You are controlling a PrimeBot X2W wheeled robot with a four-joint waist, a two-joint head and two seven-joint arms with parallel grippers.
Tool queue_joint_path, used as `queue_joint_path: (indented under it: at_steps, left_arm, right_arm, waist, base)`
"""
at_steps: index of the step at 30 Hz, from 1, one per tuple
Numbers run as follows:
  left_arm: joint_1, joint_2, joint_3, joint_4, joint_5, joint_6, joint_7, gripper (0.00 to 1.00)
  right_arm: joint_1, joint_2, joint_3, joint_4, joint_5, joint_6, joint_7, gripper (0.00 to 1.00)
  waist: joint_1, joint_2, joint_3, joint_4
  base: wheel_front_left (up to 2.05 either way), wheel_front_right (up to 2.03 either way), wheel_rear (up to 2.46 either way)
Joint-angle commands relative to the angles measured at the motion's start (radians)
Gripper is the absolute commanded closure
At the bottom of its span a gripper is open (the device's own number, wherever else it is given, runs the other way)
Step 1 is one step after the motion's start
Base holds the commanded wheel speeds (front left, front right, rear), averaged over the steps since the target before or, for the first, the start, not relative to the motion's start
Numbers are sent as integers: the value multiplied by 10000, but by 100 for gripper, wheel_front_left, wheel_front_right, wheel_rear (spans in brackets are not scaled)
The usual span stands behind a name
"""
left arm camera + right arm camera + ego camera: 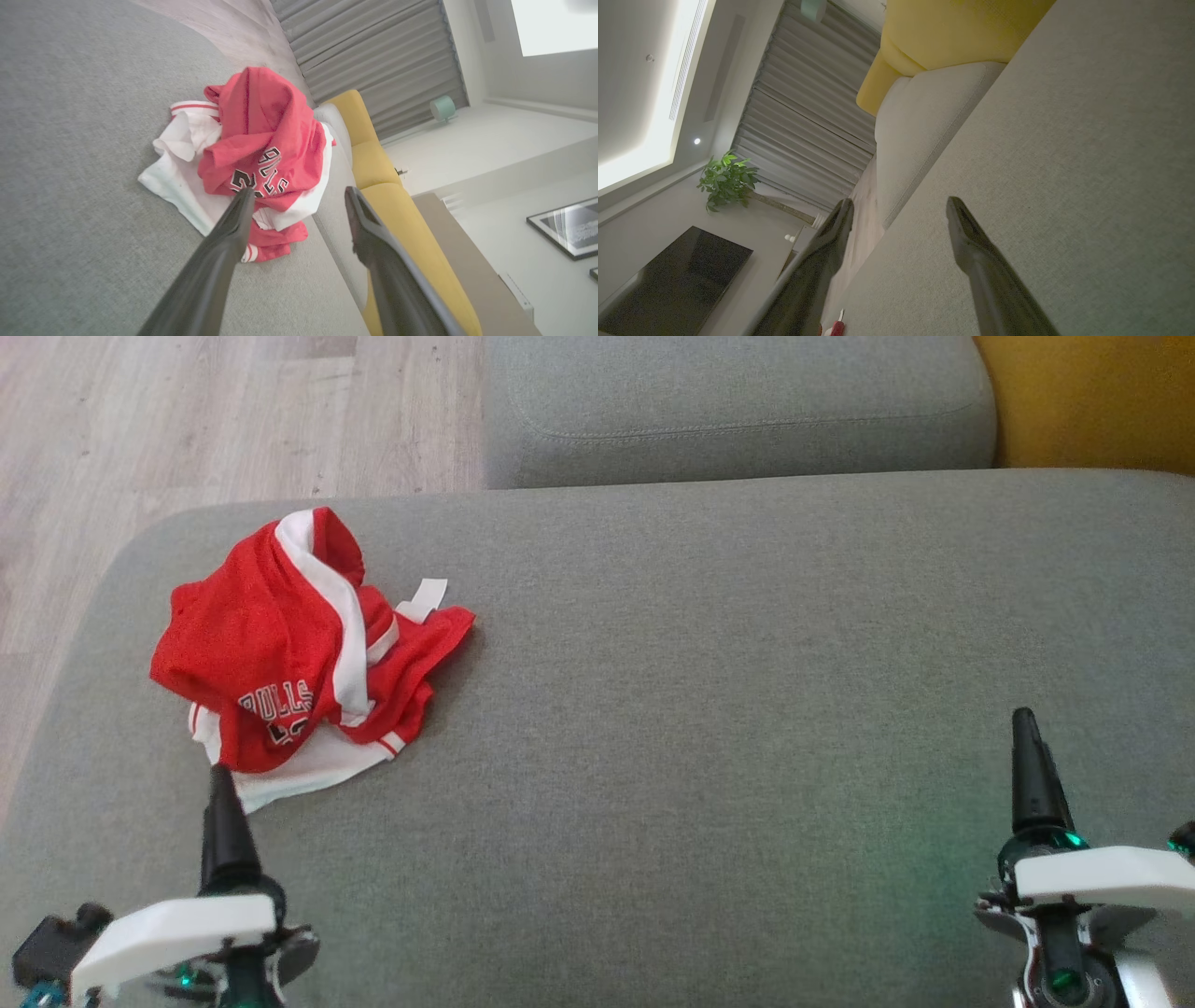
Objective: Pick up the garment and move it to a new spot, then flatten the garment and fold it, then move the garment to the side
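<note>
The garment, a crumpled red and white basketball jersey with dark lettering, lies bunched on the left part of the grey sofa seat. My left gripper hovers just in front of its near white edge, open and empty. In the left wrist view the garment sits just beyond the spread fingers of the left gripper. My right gripper stands far to the right over bare fabric, open with nothing held. The right wrist view has its gripper above the seat near its edge.
A second grey cushion lies behind the seat, with a yellow cushion at the far right. Wood floor runs past the seat's rounded left edge. Bare fabric stretches across the middle and right of the seat.
</note>
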Motion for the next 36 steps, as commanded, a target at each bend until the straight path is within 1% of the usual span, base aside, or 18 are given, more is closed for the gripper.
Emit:
queue_joint_path:
  at_steps: [1, 11, 13, 16, 20, 31, 36]
  left_arm:
    - [-432, 86, -24, -501, 383, 53, -113, 0]
    - [-427, 93, -878, -773, 2618, 256, -408, 0]
    - [-417, 97, -967, -740, 2828, 267, -438, 0]
    - [-455, 213, -1295, -698, 3496, 328, -527, 0]
    - [-556, 453, -1814, -661, 4323, 599, -646, 0]
    - [-949, 1134, -3238, -354, 5945, 1378, -972, 0]
    - [-1176, 1430, -3914, -267, 6698, 1847, -1120, 0]
  right_arm:
    - [-433, -61, 144, -493, -392, 27, -124, 0]
    - [-361, -66, 468, -778, -2048, 33, -421, 0]
    - [-357, -67, 493, -816, -2215, 34, -450, 0]
    - [-332, -69, 575, -896, -2724, 36, -540, 0]
    - [-305, -71, 708, -972, -3398, 39, -659, 0]
    - [-219, -77, 992, -1126, -5189, 46, -986, 0]
    - [-199, -79, 1149, -1164, -6040, 49, -1135, 0]
  waist:
    - [0, 0, -2, -2]
    - [0, 0, -35, 22]
    - [0, 0, -38, 29]
    - [0, 0, -40, 45]
    - [0, 0, -31, 51]
    - [0, 0, 4, 69]
    - [0, 0, -2, 63]
  base:
    - [0, 0, 0]
    - [0, 0, 0]
    - [0, 0, 0]
    - [0, 0, 0]
    - [0, 0, 0]
    - [0, 0, 0]
    - [0, 0, 0]
